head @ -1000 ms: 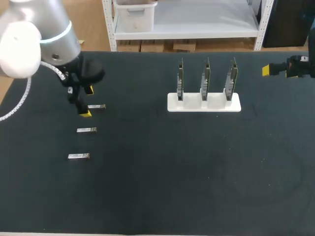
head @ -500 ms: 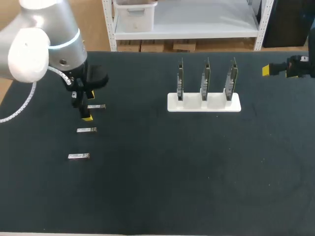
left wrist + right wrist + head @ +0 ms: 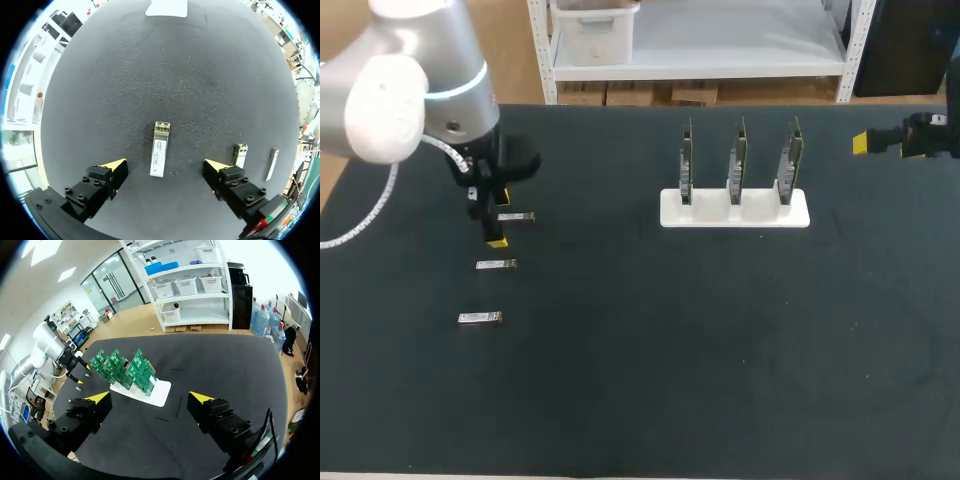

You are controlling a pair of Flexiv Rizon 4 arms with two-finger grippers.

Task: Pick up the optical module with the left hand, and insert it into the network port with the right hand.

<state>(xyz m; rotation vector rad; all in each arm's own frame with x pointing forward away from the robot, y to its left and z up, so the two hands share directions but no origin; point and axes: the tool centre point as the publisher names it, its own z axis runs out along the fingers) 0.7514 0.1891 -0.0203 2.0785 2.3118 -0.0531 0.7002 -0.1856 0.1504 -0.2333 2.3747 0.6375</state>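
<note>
Optical module (image 3: 159, 149) – a slim silver piece – lies flat on the black table (image 3: 670, 380), at the table's left side in the head view. It sits between the two yellow-tipped fingers of the left gripper (image 3: 165, 169), its long axis pointing ahead of the gripper. Bare table shows on both sides of it, and neither finger touches it. The left gripper is spread wide and holds nothing.

In the head view the same module (image 3: 516, 217) is the farthest of a column of three. A second module (image 3: 496, 264) lies nearer, and a third module (image 3: 480, 318) nearer again, each well apart from the next. The left gripper (image 3: 496, 214) stands low over the left end of the farthest one, with the left arm (image 3: 410, 90) coming in from the far left corner. In the left wrist view the other two (image 3: 239, 155) (image 3: 272, 163) lie off to one side, beyond one finger.

Holder: one white block (image 3: 670, 215) stands right of the table's middle, toward the far edge. It carries three green circuit boards (image 3: 738, 158), all upright on edge, side by side and evenly spaced. The ports on them are too small to make out.

The right gripper (image 3: 863, 143) is at the far right edge of the table, well apart from the holder. In its own wrist view the right gripper (image 3: 150, 397) has its fingers set wide with nothing between them; the boards (image 3: 125, 367) and the white block (image 3: 159, 391) stand ahead of it.
</note>
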